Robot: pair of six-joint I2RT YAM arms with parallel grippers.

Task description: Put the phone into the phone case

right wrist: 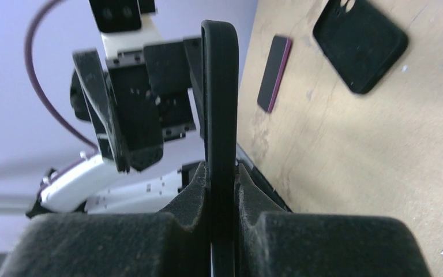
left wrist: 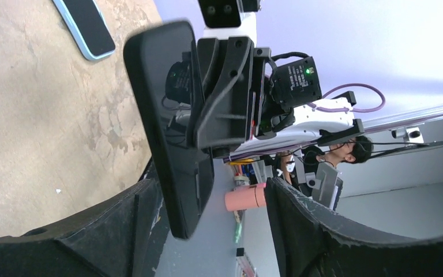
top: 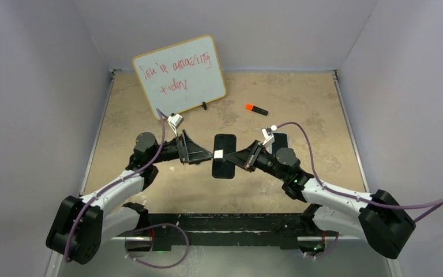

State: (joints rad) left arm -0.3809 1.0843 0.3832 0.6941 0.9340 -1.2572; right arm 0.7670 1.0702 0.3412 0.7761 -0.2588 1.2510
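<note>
Right tool (top: 237,158) clenches one black phone (left wrist: 161,115), left tool (top: 205,157) released around it; nearby lie one case (right wrist: 360,43), one blue-rimmed phone (left wrist: 86,26), one marker (top: 256,108).

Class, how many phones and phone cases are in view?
4: a black slab in the right gripper; a blue-edged phone beside the right arm; a black case and a purple-edged phone lying on the table. Others may be hidden.

Plain pale walls (top: 34,86) close in a worn tan table (top: 311,115) on three sides. A whiteboard (top: 179,75) leans at the back, its red scrawl seemingly reading "you're amazing today". Lighting is even.
</note>
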